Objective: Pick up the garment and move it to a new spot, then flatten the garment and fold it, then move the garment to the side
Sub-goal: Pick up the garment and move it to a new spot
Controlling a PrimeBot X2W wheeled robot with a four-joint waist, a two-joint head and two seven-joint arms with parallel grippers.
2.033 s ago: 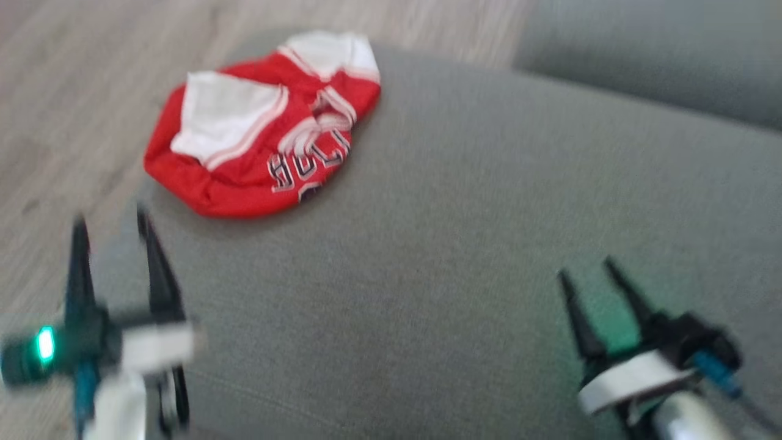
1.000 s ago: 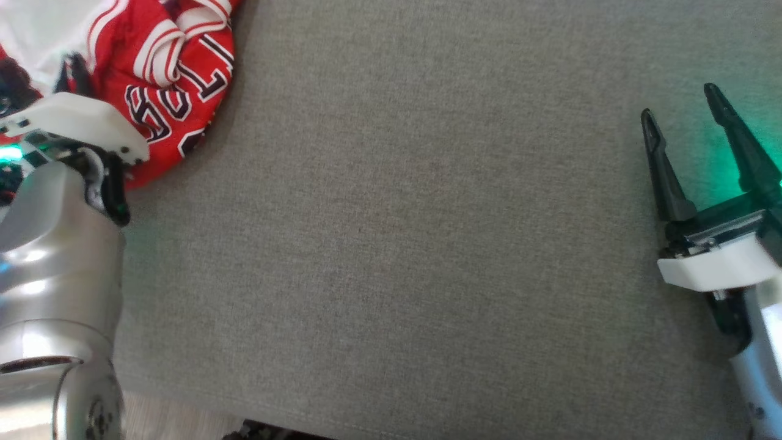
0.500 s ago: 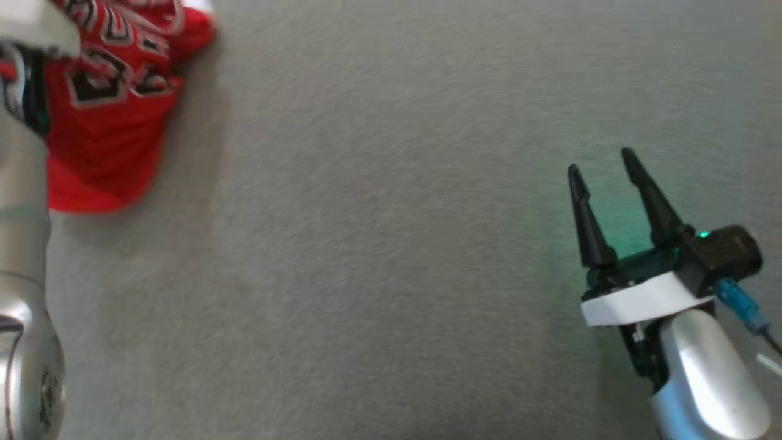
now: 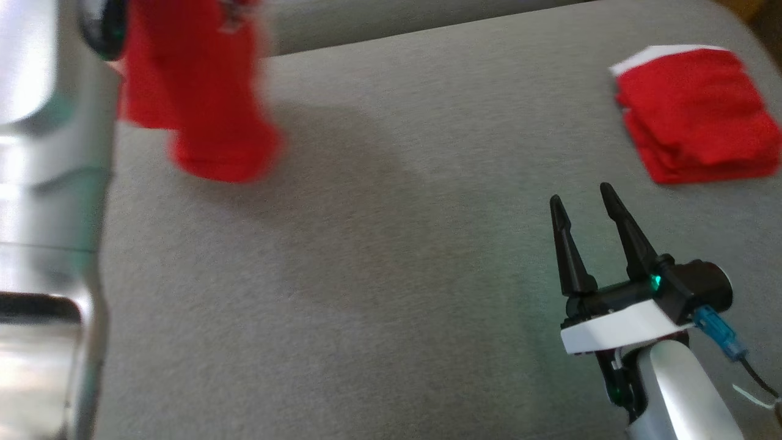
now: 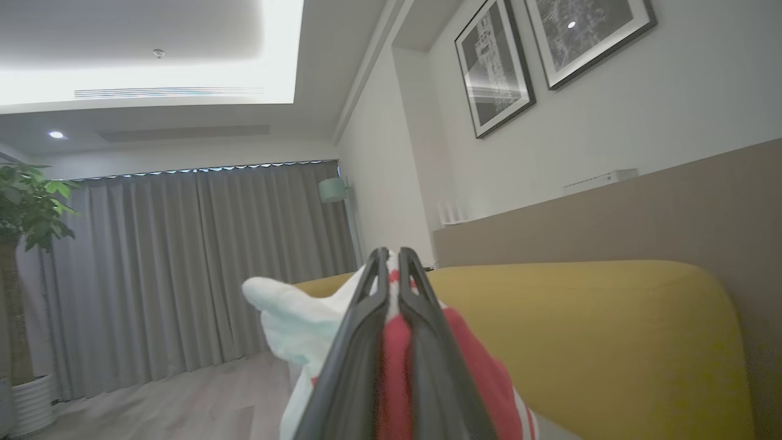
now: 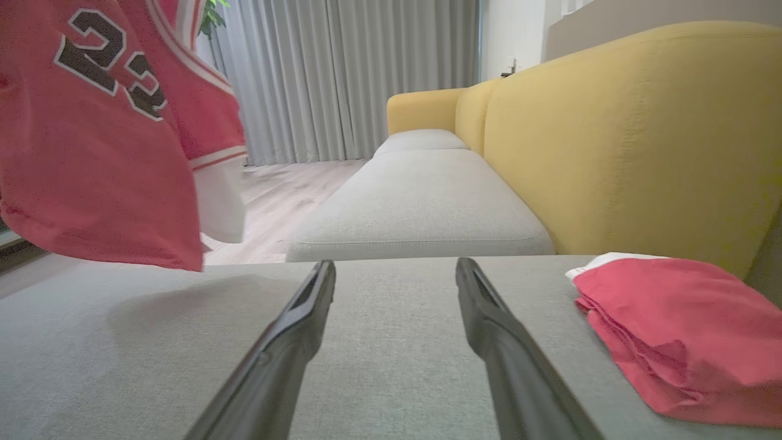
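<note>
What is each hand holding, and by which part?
Left hand is shut on the red jersey, pinching a bunch of red and white fabric; the rest hangs over the grey cushion. Right hand is open, empty.

Garment [image 6: 91, 153]: smooth red cloth. Seat cushion [image 4: 391, 244]: grey woven fabric, matt, bit rough. Left forearm [image 4: 43, 153]: glossy silver shell.

Silver forearm [image 4: 678, 391], white collar [image 4: 611, 333], right hand [image 4: 580, 192] with black fingers [image 4: 569, 250]
</note>
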